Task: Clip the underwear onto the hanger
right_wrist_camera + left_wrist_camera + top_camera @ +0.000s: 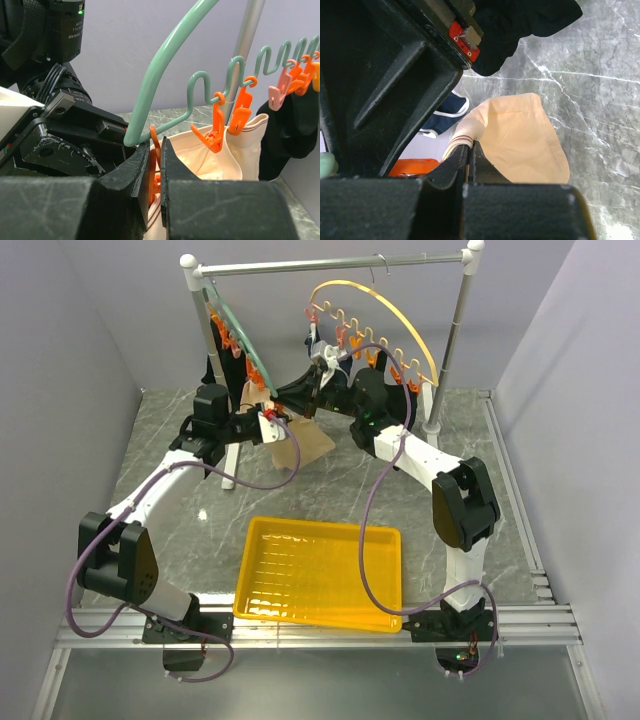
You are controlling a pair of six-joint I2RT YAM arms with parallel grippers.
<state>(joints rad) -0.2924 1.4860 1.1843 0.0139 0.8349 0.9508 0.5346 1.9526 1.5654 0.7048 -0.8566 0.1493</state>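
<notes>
Clipping step: left gripper (471, 150) pinches soft beige cloth underwear (520, 145) by its waistband beside the green arc hanger (165, 55), right gripper (156, 150) clamps its end orange plastic clip (154, 137); next, likely feed waistband into the clip.

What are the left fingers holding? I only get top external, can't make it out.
Observer: In the left wrist view the left fingers are shut on the striped waistband edge of the soft beige cloth underwear.
Operator: And the right?
Observer: The right fingers pinch an orange plastic clip at the end of the green semicircular arc hanger.
Operator: Cloth in it yet?
Observer: Cannot tell; the fingers hide its mouth. Beige cloth shows just behind it.
</notes>
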